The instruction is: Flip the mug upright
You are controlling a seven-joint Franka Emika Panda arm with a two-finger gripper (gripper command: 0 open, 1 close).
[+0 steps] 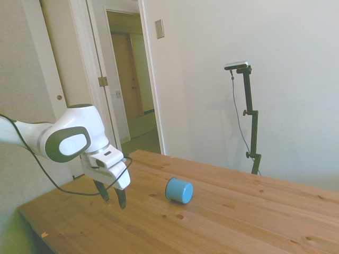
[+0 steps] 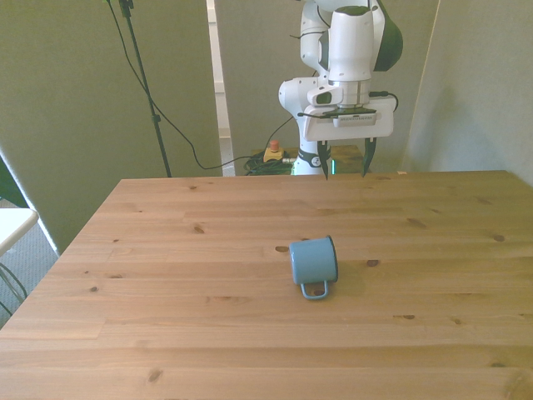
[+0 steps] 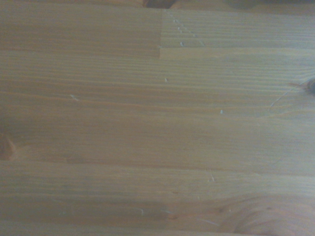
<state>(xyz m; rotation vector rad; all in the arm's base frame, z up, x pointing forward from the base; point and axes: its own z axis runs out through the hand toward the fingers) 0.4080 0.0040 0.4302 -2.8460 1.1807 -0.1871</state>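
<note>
The light-blue mug (image 2: 314, 262) lies on its side near the middle of the wooden table (image 2: 166, 275), its handle toward the camera in the front view. From the side, the mug (image 1: 178, 190) shows its flat bottom. My gripper (image 2: 344, 160) hangs open above the table's far edge, well behind the mug, with nothing between its fingers. In the side view the gripper (image 1: 113, 197) is left of the mug, a clear gap between them. The wrist view holds only bare wood grain (image 3: 157, 123); the mug is out of it.
A white object (image 2: 12, 225) sits beyond the table at the front view's left edge. Cables (image 2: 271, 154) and a small red-topped item lie by the arm's base behind the table. An open doorway (image 1: 132, 79) stands behind the arm in the side view.
</note>
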